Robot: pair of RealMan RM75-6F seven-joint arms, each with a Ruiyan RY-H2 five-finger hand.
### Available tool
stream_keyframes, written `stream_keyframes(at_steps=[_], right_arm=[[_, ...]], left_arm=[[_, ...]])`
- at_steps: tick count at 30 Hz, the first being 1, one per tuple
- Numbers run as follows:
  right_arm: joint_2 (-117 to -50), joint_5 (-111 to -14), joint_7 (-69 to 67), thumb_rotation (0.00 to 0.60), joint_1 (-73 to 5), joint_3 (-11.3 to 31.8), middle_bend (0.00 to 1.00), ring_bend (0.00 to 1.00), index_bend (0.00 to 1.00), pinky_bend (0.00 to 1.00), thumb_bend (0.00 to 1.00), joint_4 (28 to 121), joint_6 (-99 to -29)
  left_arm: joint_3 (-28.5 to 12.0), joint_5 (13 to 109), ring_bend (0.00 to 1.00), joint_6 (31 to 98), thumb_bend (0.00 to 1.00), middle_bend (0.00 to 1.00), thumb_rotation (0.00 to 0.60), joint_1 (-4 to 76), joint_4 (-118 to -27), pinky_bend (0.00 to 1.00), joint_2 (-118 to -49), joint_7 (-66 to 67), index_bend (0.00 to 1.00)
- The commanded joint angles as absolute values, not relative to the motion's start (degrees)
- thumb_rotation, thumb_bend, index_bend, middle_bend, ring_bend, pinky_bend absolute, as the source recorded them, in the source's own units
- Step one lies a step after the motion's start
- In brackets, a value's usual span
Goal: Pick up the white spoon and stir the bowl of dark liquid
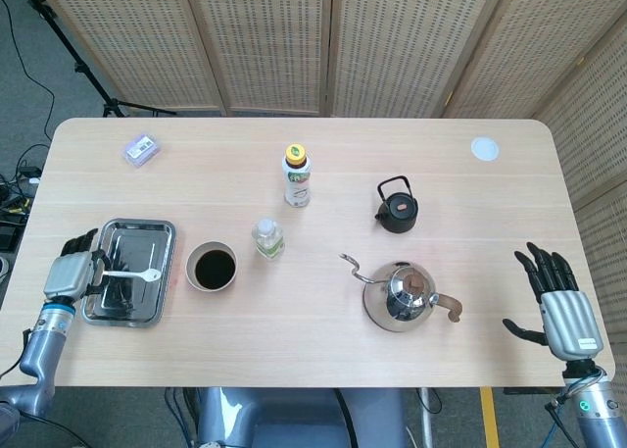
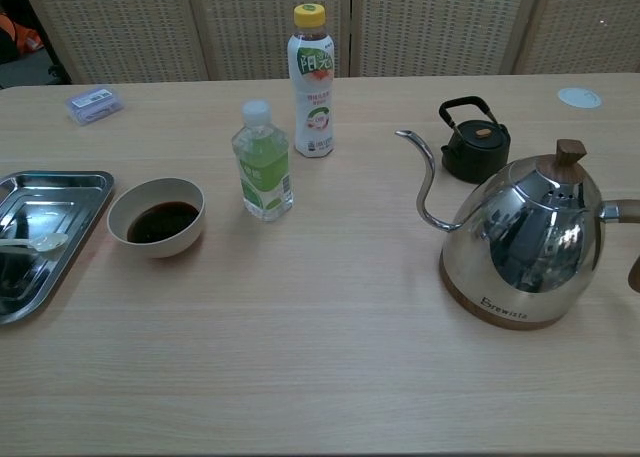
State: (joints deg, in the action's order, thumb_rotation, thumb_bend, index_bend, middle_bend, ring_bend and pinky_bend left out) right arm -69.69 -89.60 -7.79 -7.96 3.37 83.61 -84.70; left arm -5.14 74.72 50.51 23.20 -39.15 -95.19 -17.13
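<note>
The white spoon (image 1: 133, 273) lies across the steel tray (image 1: 127, 314), bowl end to the right; the chest view shows the spoon (image 2: 36, 243) at the left edge. Just right of the tray stands the bowl of dark liquid (image 1: 212, 267), also in the chest view as the bowl (image 2: 157, 216). My left hand (image 1: 71, 271) is at the tray's left rim, fingers apart and reaching over the rim close to the spoon's handle end; I cannot tell if they touch it. My right hand (image 1: 557, 303) hovers open at the table's right front edge, holding nothing.
A small water bottle (image 1: 268, 238) stands right of the bowl, a yellow-capped drink bottle (image 1: 297, 175) behind it. A steel gooseneck kettle (image 1: 402, 294) and a black teapot (image 1: 398, 206) stand centre-right. A purple packet (image 1: 141, 150) and a white disc (image 1: 484, 148) lie far back.
</note>
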Motion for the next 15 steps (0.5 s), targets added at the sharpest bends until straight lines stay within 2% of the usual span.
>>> stream_keyframes(at_steps=[1,15], right_arm=[[-69.7,-89.6,-7.8,0.600,-8.0,3.3,0.00,0.00,0.07,0.00,0.00,83.6,-84.6],[-69.6,-89.5,-8.1,0.600,-7.9,3.3,0.00,0.00,0.07,0.00,0.00,83.5,-84.6]], left_arm=[[-5.0,75.0,0.00,49.9,0.37,0.00,0.600,23.5,-38.2,0.00,-95.8,-17.1,0.52],[-5.1,75.4,0.00,49.2,0.37,0.00,0.600,24.0,-34.8,0.00,-97.9,-17.9,0.52]])
